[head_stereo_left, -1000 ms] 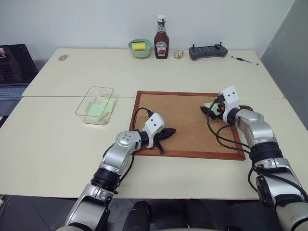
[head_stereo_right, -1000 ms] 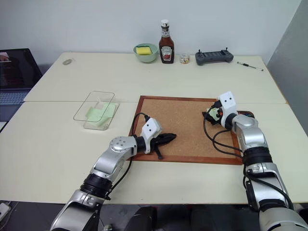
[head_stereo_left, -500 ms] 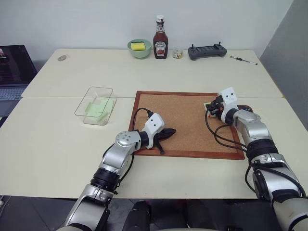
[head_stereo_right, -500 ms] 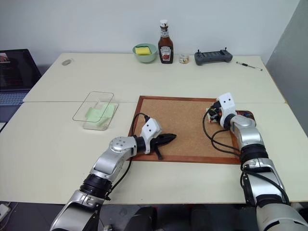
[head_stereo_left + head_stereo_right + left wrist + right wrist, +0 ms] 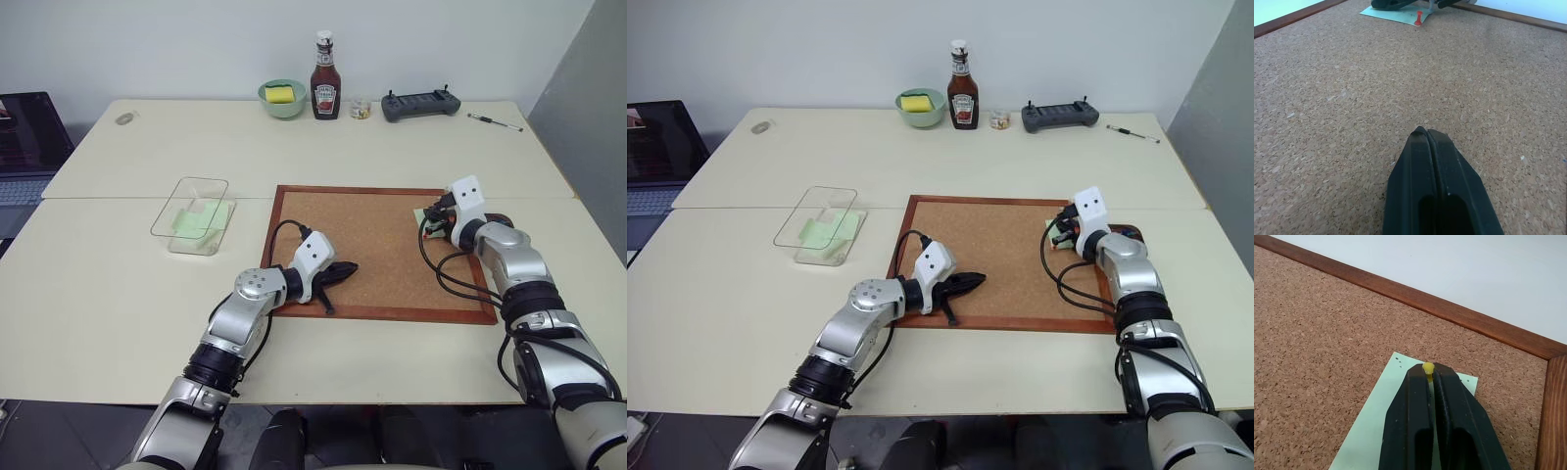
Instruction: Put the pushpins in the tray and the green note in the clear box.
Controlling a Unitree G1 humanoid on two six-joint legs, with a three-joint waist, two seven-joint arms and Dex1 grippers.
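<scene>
Where the two pale sections of the tabletop [image 5: 118, 284] meet, a wood-framed corkboard [image 5: 372, 245] lies flat near the robot, the biggest thing on it. To the board's left, apart from it, stands the clear box [image 5: 192, 213], with flat pale green sheets inside. Along the far edge sit a pale green round bowl [image 5: 284, 97] holding something yellow, a ketchup bottle [image 5: 324, 63] just beside it, a small jar [image 5: 361, 110], a dark handheld controller [image 5: 420, 103] and a pen [image 5: 495, 121]. A laptop [image 5: 24, 137] shows at the left border of the head views.

At the board's far right corner the green note [image 5: 1388, 428] lies on the cork, close to the frame. The tray [image 5: 1129, 233] peeks out dark just past the board's right edge, behind the right arm. The right pincer [image 5: 1428, 373] is over the note with its fingers drawn nearly together, nipping a yellow pushpin [image 5: 1428, 367] whose head sticks out at the fingertips. A red pushpin [image 5: 1419, 18] stands in a corner of the same note, just beside the right pincer in the left wrist view.

The left pincer [image 5: 1422, 132] lies low over the bare cork near the board's near left edge, its fingers pressed together with nothing between them.
</scene>
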